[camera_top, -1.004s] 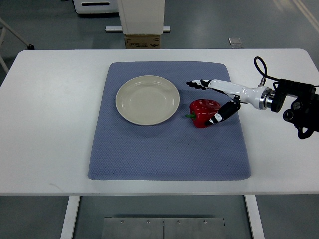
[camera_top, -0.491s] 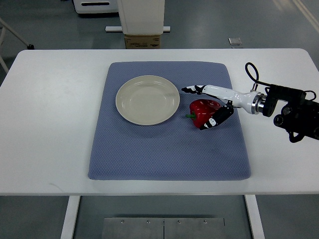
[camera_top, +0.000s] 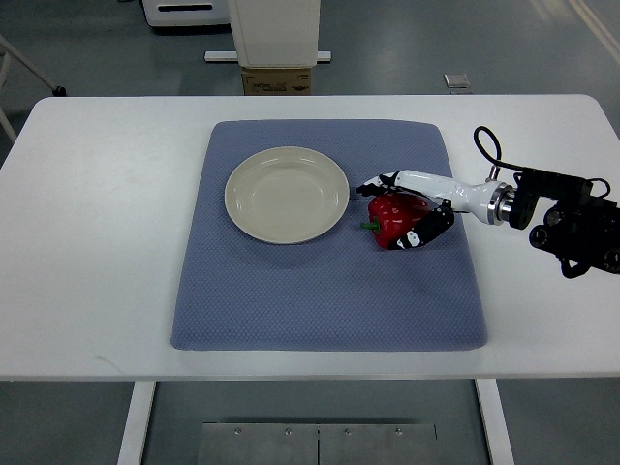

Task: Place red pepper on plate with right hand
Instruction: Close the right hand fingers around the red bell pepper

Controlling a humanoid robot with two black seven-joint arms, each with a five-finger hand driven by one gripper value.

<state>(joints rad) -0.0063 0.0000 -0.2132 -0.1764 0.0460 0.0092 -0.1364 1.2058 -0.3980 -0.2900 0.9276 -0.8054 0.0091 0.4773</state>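
Gripping the red pepper [camera_top: 395, 217], the right hand [camera_top: 412, 209] leaves its green stem pointing left toward the plate [camera_top: 287, 194].

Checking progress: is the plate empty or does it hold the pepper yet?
Empty. The plate shows only its bare cream surface; the red pepper lies on the blue mat, right hand around it.

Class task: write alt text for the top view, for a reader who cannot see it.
The robot's right hand closes around a red pepper lying on a blue mat, just right of an empty cream plate. The mat lies on a white table.
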